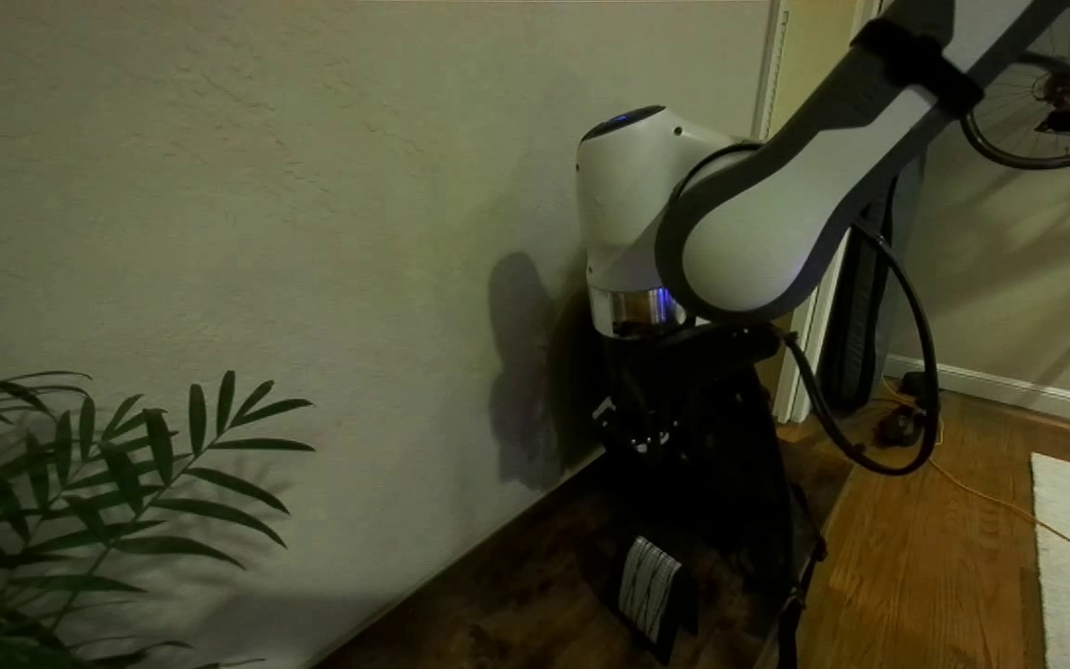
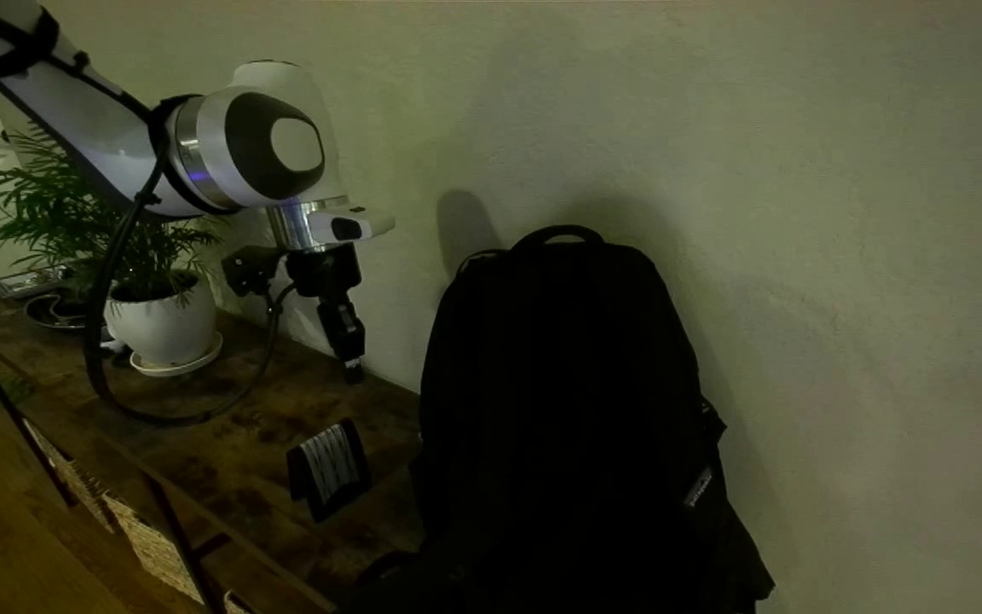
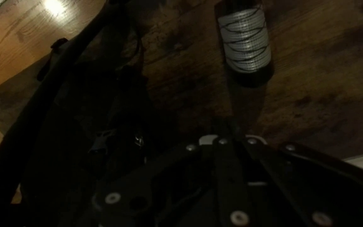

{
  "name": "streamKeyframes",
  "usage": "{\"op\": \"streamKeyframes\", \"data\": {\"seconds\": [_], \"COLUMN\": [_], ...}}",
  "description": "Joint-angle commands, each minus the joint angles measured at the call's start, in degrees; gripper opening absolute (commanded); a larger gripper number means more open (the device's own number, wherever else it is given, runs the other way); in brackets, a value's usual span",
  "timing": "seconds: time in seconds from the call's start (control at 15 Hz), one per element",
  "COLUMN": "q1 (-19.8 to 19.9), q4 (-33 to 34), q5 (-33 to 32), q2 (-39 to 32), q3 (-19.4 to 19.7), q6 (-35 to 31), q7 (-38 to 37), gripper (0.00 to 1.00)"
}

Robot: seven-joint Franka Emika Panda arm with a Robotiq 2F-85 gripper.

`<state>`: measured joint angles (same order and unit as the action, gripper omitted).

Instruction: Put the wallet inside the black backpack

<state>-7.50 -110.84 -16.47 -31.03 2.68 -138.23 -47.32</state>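
Observation:
The wallet (image 1: 651, 590) is small and dark with a pale grey patterned face. It stands tented on the dark wooden table, in front of the backpack in an exterior view (image 2: 331, 467), and near the top in the wrist view (image 3: 247, 42). The black backpack (image 2: 568, 401) stands upright against the wall. Its straps and a buckle show in the wrist view (image 3: 74, 126); its opening cannot be made out. My gripper (image 2: 353, 372) points down above the table between wall and wallet, beside the backpack, apart from the wallet. In the wrist view its fingertips (image 3: 227, 127) are together, with nothing visible between them.
The wall (image 2: 840, 256) runs close behind the gripper and the backpack. A potted plant (image 2: 169, 328) in a white pot stands further along the table (image 2: 227, 452). A loose backpack strap (image 1: 790, 604) hangs at the table's edge. The arm's cable (image 2: 99, 341) loops low over the table.

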Motion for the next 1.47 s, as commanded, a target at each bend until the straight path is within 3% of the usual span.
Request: {"op": "streamKeyframes", "data": {"seconds": [0.0, 0.2, 0.27, 0.47, 1.0, 1.13, 1.4], "q1": [0.2, 0.1, 0.2, -0.2, 0.1, 0.2, 0.4], "q4": [-2.9, -3.6, -3.7, -4.0, -3.6, -3.6, -3.9], "q5": [2.8, 3.8, 4.4, 4.6, 5.3, 5.8, 6.9], "q2": [0.8, 0.6, 0.6, 0.6, 0.1, -0.1, -0.5], "q3": [-0.1, 0.2, 0.1, 0.7, 0.7, 0.5, 0.2], "q6": [-2.2, -2.1, -1.8, -1.6, -2.4, -2.6, -3.0], "q7": [7.3, 11.8, 13.2, 16.0, 22.4, 23.7, 25.8], "gripper": [0.01, 0.01, 0.3, 0.43, 0.95, 1.0, 1.0]}}
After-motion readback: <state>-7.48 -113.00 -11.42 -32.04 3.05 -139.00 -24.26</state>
